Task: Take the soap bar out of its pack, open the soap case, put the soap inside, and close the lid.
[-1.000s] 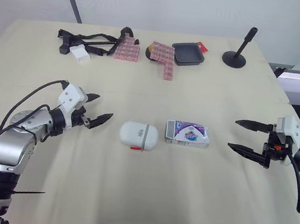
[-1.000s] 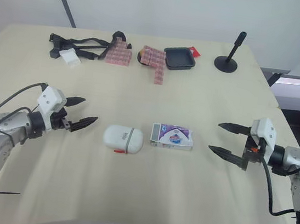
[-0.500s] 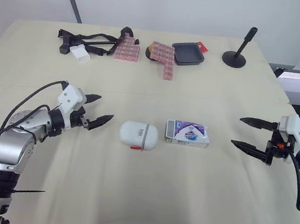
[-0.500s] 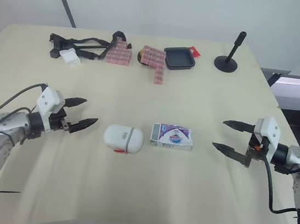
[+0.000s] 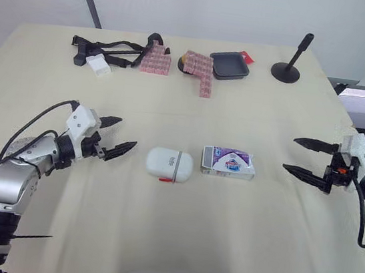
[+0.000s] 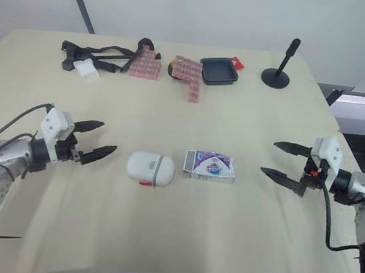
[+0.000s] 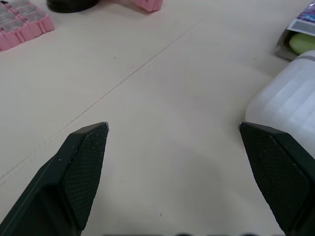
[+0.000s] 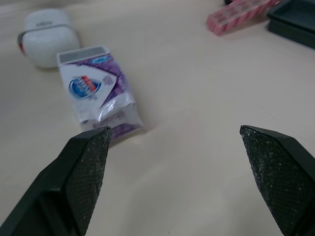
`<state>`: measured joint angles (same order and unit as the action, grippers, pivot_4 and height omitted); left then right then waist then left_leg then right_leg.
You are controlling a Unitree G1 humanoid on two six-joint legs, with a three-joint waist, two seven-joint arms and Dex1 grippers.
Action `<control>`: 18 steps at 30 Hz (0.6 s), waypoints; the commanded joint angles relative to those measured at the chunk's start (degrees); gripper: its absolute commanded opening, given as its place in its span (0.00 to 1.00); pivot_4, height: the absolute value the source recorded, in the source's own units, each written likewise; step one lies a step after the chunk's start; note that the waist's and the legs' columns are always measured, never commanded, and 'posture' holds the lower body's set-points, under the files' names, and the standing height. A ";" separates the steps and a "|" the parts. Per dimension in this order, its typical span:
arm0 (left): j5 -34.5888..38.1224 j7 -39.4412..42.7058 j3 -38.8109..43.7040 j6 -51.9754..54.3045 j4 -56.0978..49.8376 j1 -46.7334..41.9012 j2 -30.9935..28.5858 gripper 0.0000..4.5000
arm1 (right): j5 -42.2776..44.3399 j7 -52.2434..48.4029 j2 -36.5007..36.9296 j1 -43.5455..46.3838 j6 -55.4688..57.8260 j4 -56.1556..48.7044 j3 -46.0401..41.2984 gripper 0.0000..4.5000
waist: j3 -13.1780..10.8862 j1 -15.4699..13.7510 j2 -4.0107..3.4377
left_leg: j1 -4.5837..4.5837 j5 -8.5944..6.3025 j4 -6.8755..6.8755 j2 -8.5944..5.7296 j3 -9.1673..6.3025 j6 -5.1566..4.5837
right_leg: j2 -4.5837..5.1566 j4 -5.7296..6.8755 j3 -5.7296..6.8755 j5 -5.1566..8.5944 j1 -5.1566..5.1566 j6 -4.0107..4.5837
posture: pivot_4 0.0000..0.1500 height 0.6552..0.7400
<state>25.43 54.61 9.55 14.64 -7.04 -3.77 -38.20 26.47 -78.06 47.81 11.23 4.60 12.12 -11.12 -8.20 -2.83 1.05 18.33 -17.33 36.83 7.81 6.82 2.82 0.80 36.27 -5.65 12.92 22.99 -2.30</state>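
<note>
Left tool: empty, fingers spread wide, just beside the soap case.
Right tool: empty, spread wide, apart from the soap pack.
Soap case: white, rounded, lid down, middle of the surface. Probably hard, light and slippery; grip across its flatter sides.
Soap pack: purple carton lying flat, just right of the case. Thin card, crushable; pinch the long edges lightly.
Black tray: far edge.

left gripper about as far from soap case as before, right gripper farther from soap pack than before
</note>
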 commanded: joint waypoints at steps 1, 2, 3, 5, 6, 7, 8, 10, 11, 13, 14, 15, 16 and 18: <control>2.99 4.04 1.93 -0.13 -1.71 -0.81 -2.22 1.00 | -0.94 -3.36 2.78 2.22 -1.13 -0.23 0.69 1.00 | 0.00 0.06 0.00 | 0.01 0.00 0.00 0.00 0.00 -0.01 | 0.00 0.02 0.01 0.00 0.01 0.01 | 1.00 1.00; 3.73 6.34 1.46 -0.33 -2.08 -0.89 -3.14 1.00 | -1.12 -4.33 3.51 3.37 -0.13 -0.56 1.68 1.00 | 0.00 0.07 0.00 | 0.02 0.00 0.00 0.00 0.01 -0.01 | 0.00 0.04 0.00 0.01 0.01 0.02 | 1.00 1.00; 4.48 8.49 1.06 -0.43 -2.57 -0.93 -3.92 1.00 | -1.58 -5.52 4.34 4.37 0.60 -1.06 2.97 1.00 | 0.00 0.09 0.00 | 0.02 0.00 0.00 0.01 0.02 -0.01 | 0.00 0.04 0.01 0.02 0.01 0.03 | 1.00 1.00; 6.17 11.12 0.55 0.52 -3.88 -0.84 -4.75 1.00 | -2.87 -7.15 5.86 5.78 2.43 -2.05 5.49 1.00 | 0.01 -0.04 -0.01 | 0.03 0.00 0.00 0.04 0.07 -0.01 | 0.00 0.09 0.04 0.02 0.06 0.03 | 1.00 1.00; 7.18 11.64 0.51 1.66 -4.62 -0.65 -4.93 1.00 | -3.29 -7.67 6.43 6.16 3.31 -2.44 6.47 1.00 | 0.01 -0.16 -0.01 | 0.06 0.00 0.03 0.04 0.09 0.00 | 0.00 0.19 0.10 0.02 0.12 0.03 | 1.00 1.00; 7.75 12.91 0.21 1.61 -5.87 0.08 -5.25 1.00 | -3.89 -8.10 7.14 6.61 4.48 -2.95 7.64 1.00 | 0.01 -0.32 -0.01 | 0.10 0.01 0.04 0.04 0.11 0.00 | 0.00 0.20 0.15 0.02 0.21 0.04 | 1.00 1.00; 8.20 13.87 0.11 1.47 -6.83 0.81 -5.40 1.00 | -4.32 -8.41 7.68 6.98 5.33 -3.37 8.52 1.00 | 0.01 -0.50 -0.02 | 0.13 0.01 0.05 0.06 0.11 0.00 | 0.00 0.25 0.14 0.02 0.27 0.04 | 1.00 1.00; 8.60 15.33 0.36 -0.23 -8.27 2.51 -4.89 1.00 | -5.63 -7.83 8.51 8.21 7.88 -4.66 10.51 1.00 | 0.02 -0.80 -0.02 | 0.34 0.01 0.10 0.08 0.11 0.01 | 0.00 0.39 0.13 0.00 0.37 0.01 | 1.00 1.00; 8.83 15.53 0.69 -0.96 -8.77 3.40 -4.34 1.00 | -6.28 -7.32 8.76 8.98 9.78 -5.66 11.64 1.00 | 0.02 -0.87 -0.02 | 0.46 0.01 0.13 0.09 0.11 0.02 | 0.00 0.40 0.13 -0.01 0.43 -0.01 | 1.00 1.00; 9.10 15.67 1.08 -2.17 -9.67 5.03 -3.45 1.00 | -7.91 -6.17 8.91 10.42 12.17 -7.55 13.80 1.00 | 0.02 -0.98 -0.03 | 0.67 0.04 0.19 0.12 0.12 0.07 | -0.03 0.42 0.14 -0.06 0.58 -0.09 | 1.00 1.00; 9.17 15.69 1.13 -2.54 -10.05 5.74 -3.18 1.00 | -8.92 -5.19 8.53 11.18 12.33 -8.16 14.60 1.00 | 0.02 -1.06 -0.03 | 0.69 0.05 0.21 0.12 0.12 0.09 | -0.04 0.46 0.14 -0.10 0.60 -0.16 | 1.00 1.00; 9.18 15.71 1.14 -2.95 -10.29 6.28 -2.88 1.00 | -9.70 -4.12 7.98 11.92 12.67 -8.55 15.18 1.00 | 0.02 -1.19 -0.03 | 0.74 0.07 0.24 0.15 0.12 0.12 | -0.06 0.48 0.15 -0.11 0.63 -0.18 | 1.00 1.00; 9.04 15.66 0.96 -3.41 -10.41 6.89 -2.51 1.00 | -10.22 -3.33 7.41 12.71 13.26 -9.03 15.85 1.00 | 0.02 -1.37 -0.03 | 0.81 0.09 0.29 0.21 0.12 0.16 | -0.09 0.50 0.18 -0.12 0.67 -0.19 | 1.00 1.00; 8.54 15.47 0.50 -4.38 -10.51 7.87 -1.86 1.00 | -11.04 -2.39 6.54 13.92 13.58 -9.80 17.01 1.00 | 0.02 -1.68 -0.03 | 0.91 0.11 0.40 0.30 0.12 0.21 | -0.11 0.59 0.25 -0.14 0.73 -0.17 | 1.00 1.00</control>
<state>33.74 70.00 9.38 11.83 -15.80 3.59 -40.29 16.23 -81.22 54.38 24.08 17.82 3.85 5.82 -8.18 -4.52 1.02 19.25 -17.19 37.25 8.15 6.94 3.07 0.69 36.89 -5.33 12.77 23.72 -2.47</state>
